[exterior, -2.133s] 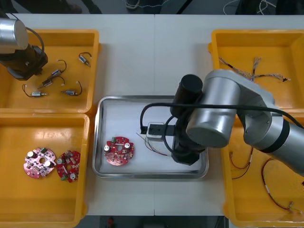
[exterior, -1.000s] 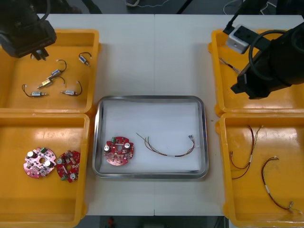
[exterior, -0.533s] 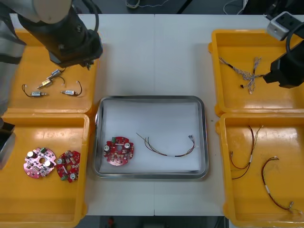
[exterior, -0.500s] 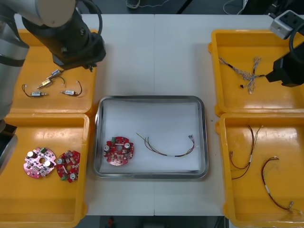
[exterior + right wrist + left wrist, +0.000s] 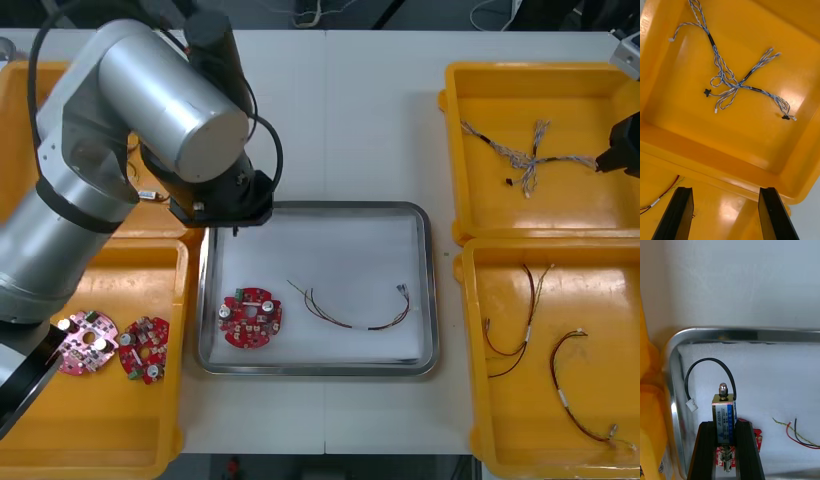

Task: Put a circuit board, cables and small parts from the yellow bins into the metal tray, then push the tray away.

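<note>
From the front: finds the left claw [image 5: 236,220] above the far left corner of the metal tray [image 5: 428,290] on the bench [image 5: 330,110]. Records a red circuit board [image 5: 251,318] and a red and yellow cable [image 5: 352,312] lying apart inside the tray. Places the right claw [image 5: 622,158] over the far right yellow bin [image 5: 540,70].

From the left wrist: confirms the left claw [image 5: 725,425] clenched on a small metal part [image 5: 724,410] with a looped black lead, above the tray's white floor.

From the right wrist: notes the right claw [image 5: 725,213] released, fingers well apart. Logs a twisted blue and white cable [image 5: 730,80] lying in that bin.
</note>
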`<move>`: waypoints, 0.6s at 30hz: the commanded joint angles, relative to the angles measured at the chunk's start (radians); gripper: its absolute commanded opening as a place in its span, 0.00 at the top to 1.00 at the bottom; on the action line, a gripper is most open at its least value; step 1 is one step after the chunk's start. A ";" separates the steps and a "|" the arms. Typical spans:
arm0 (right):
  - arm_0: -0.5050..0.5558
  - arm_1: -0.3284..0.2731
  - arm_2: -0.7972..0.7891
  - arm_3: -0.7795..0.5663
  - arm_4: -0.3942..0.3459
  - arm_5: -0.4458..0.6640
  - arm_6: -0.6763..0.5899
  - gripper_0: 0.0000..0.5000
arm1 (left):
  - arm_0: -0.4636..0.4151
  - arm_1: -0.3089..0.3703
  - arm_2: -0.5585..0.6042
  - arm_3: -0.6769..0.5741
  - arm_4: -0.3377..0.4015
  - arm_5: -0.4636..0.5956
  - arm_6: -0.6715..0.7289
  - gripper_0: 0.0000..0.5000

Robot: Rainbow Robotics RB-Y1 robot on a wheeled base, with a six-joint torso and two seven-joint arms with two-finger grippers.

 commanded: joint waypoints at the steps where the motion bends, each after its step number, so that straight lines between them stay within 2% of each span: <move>1: 0.004 -0.036 -0.027 0.054 0.012 0.003 -0.026 0.00 | 0.046 -0.015 -0.049 -0.036 -0.029 -0.050 0.060 1.00; 10: 0.004 -0.042 -0.021 0.154 0.011 -0.030 0.025 0.00 | 0.095 -0.013 -0.126 -0.007 -0.084 -0.150 0.057 1.00; 14: -0.011 -0.061 -0.021 0.223 0.008 -0.072 0.112 0.00 | 0.095 -0.013 -0.157 0.033 -0.114 -0.190 0.060 0.99; 18: -0.069 -0.067 -0.021 0.330 0.008 -0.082 0.186 0.00 | 0.095 -0.013 -0.161 0.059 -0.124 -0.219 0.060 0.99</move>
